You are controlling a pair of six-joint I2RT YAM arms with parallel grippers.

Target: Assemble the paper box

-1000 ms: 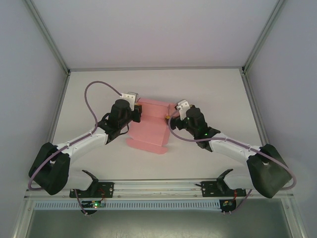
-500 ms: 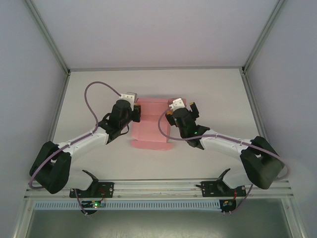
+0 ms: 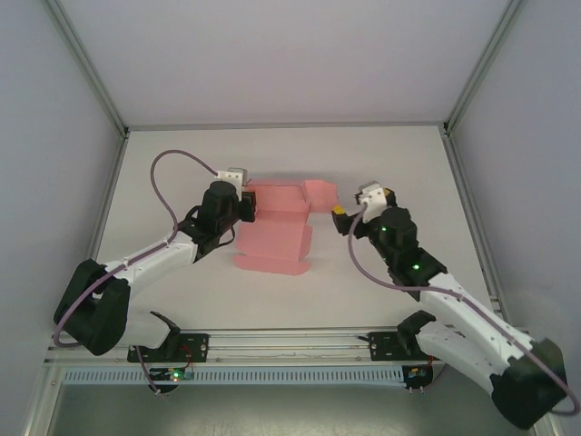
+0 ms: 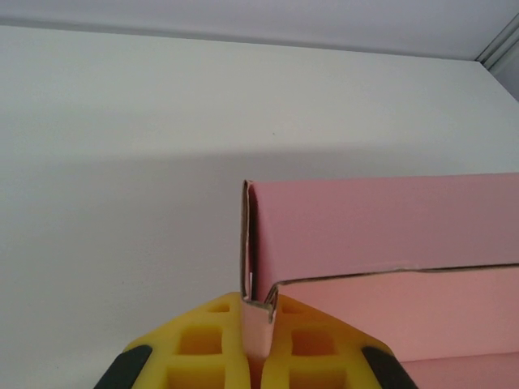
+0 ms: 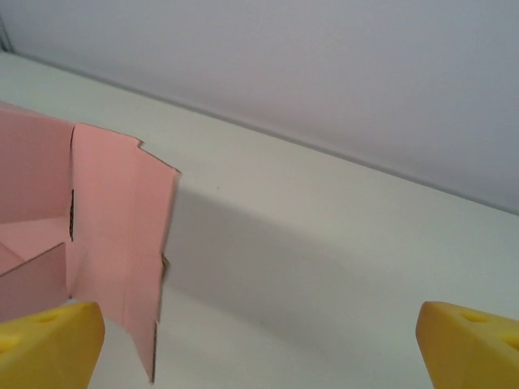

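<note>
The pink paper box (image 3: 277, 232) lies half-folded in the middle of the table, with a wall raised along its far side and a flap (image 3: 320, 193) sticking out at its far right. My left gripper (image 3: 251, 205) is at the box's left end, shut on a small pink tab (image 4: 259, 324) at that corner. In the left wrist view the raised walls (image 4: 389, 231) run off to the right. My right gripper (image 3: 362, 203) hangs open just right of the box, touching nothing. From the right wrist the box's right flap (image 5: 122, 235) stands at the left, beside the left fingertip (image 5: 53, 344).
Bare white table (image 3: 390, 154) surrounds the box, bounded by grey enclosure walls and metal corner posts (image 3: 467, 82). The arms' mounting rail (image 3: 290, 345) runs along the near edge.
My right arm has swung away from the box to the right, jaws still open, and the box's right flap now stands free. The left gripper has kept its hold on the left corner.
</note>
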